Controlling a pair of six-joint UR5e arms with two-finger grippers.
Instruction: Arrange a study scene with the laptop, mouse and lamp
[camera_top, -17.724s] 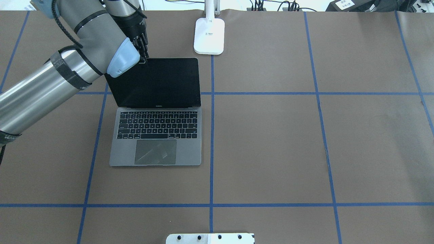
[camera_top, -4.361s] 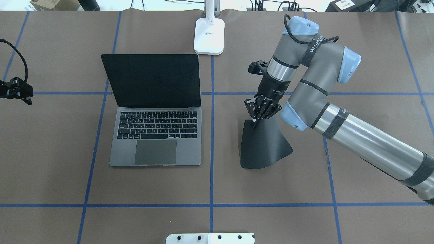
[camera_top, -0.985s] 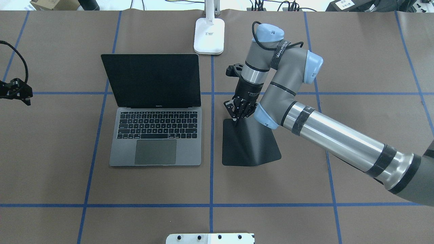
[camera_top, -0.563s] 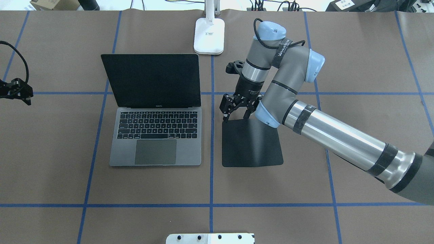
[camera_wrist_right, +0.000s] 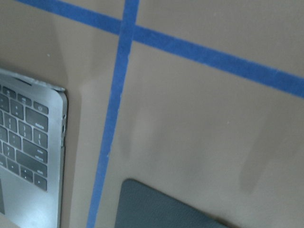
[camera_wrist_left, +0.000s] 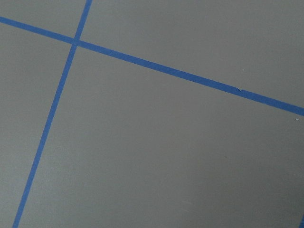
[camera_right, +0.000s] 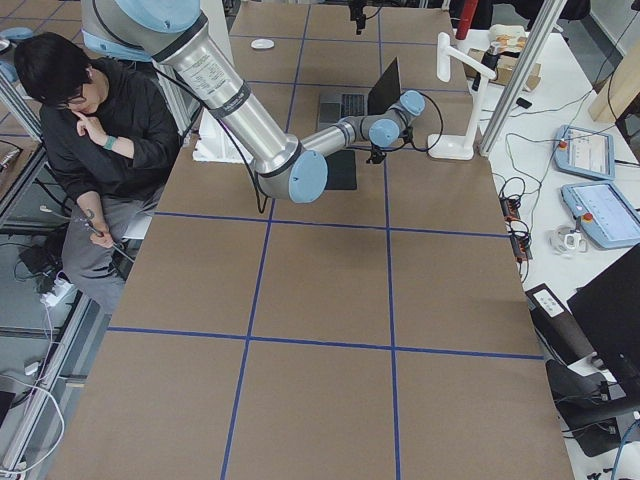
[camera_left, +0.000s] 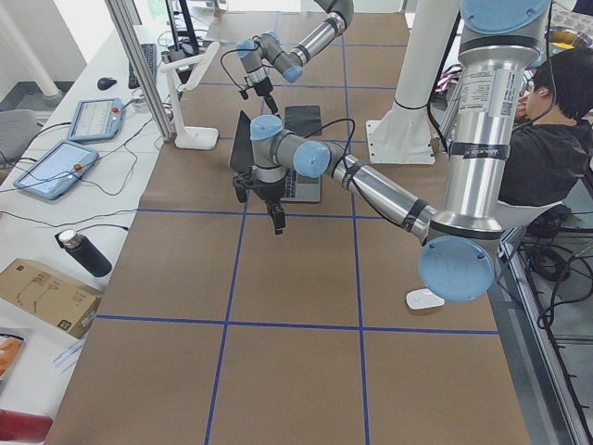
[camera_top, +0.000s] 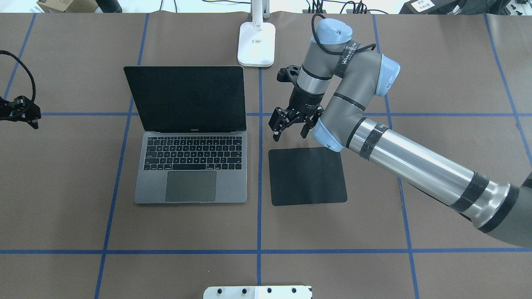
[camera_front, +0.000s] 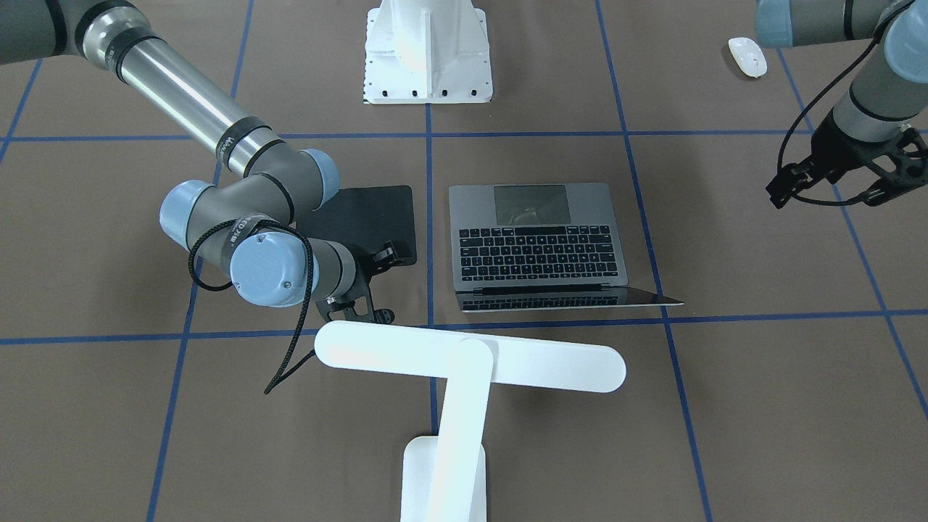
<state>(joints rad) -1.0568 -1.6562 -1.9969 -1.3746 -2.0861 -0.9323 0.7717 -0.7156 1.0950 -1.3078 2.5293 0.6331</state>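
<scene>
The open grey laptop (camera_top: 191, 166) sits left of centre, its dark screen up. To its right a black mousepad (camera_top: 306, 176) lies flat on the table. My right gripper (camera_top: 289, 133) hangs open just beyond the pad's far edge and holds nothing. The white lamp (camera_front: 471, 357) stands behind the laptop, and its base (camera_top: 257, 43) shows at the table's far edge. The white mouse (camera_front: 747, 56) lies near the robot's side on my left, outside the overhead view. My left gripper (camera_front: 830, 190) hovers open and empty over bare table, left of the laptop.
The white bolted pedestal (camera_front: 428, 51) stands at the near middle edge. A seated person (camera_right: 100, 120) is beside the robot's base. Tablets and cables lie on the bench (camera_right: 590, 170) beyond the lamp. Blue tape lines grid the brown table.
My right gripper carried the mousepad left toward the laptop, opened and let go; the pad now lies flat and the gripper is still low over the table. The left arm withdrew from the laptop screen.
</scene>
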